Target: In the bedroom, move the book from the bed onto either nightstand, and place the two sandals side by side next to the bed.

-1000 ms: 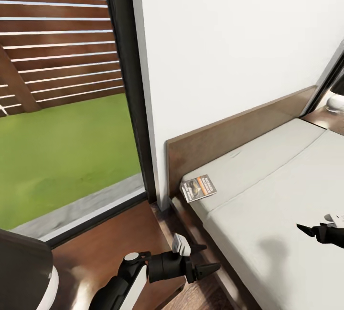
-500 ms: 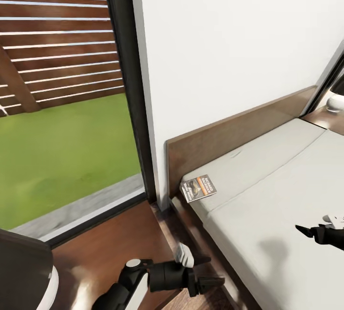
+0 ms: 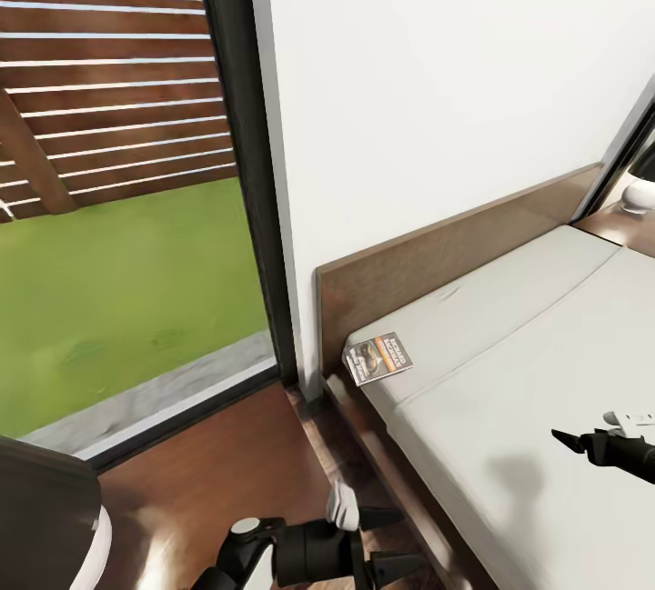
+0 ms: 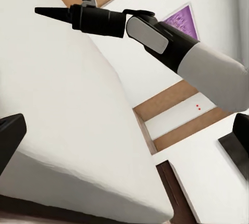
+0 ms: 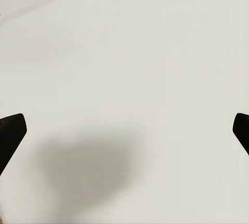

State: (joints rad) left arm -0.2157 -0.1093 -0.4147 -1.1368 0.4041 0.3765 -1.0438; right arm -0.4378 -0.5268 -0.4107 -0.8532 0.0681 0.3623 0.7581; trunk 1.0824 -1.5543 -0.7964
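Left pincer (image 3: 400,540) at bottom centre, wide open, holding nothing, low beside the bed (image 3: 509,408). Book (image 3: 377,358) lies flat at frame centre on the mattress corner near the headboard. Right pincer (image 3: 557,436) at right edge hovers over the mattress, spread wide, empty.

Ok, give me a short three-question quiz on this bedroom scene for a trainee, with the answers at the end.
1. True or false: the book lies on the bed at the corner by the headboard, on the window side.
2. Multiple choice: what is under the right claw? A) the wooden floor B) the pale-grey mattress C) the book
3. Fill in: the right wrist view shows the right claw's fingers set wide ____, with nothing between them.

Key
1. True.
2. B: it hangs over bare mattress, casting a shadow, well short of the book.
3. Apart. The left claw sits low beside the bed frame, also away from the book.
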